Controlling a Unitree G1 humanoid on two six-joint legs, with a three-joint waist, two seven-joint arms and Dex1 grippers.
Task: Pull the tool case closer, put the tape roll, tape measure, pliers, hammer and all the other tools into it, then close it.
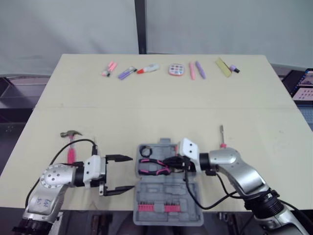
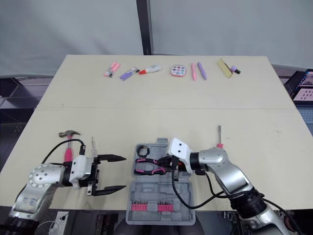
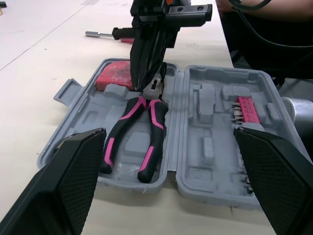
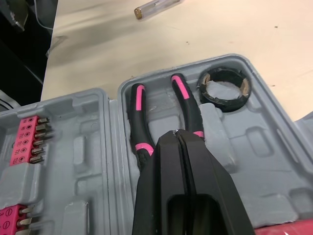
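Note:
The grey tool case [image 1: 190, 196] lies open at the table's front edge. Pink-and-black pliers [image 1: 152, 168] rest in its far half beside a black tape roll [image 1: 145, 152]. A red block [image 3: 112, 81], likely the tape measure, sits in the same half. My right gripper [image 4: 177, 133] is shut, its tips down at the pliers' head, which they hide. To the left of the case my left gripper [image 1: 126, 173] hangs open and empty. The hammer [image 1: 71, 134] lies behind my left arm, with its pink handle partly covered. A pink-handled screwdriver [image 1: 222, 137] lies to the right of the case.
The case's near half holds pink racks of bits [image 1: 156, 207]. A clear-handled tool [image 2: 93, 145] lies by the hammer. Pens, markers and a small pink palette [image 1: 176, 69] line the far edge. A laptop [image 1: 302, 83] stands off the right side.

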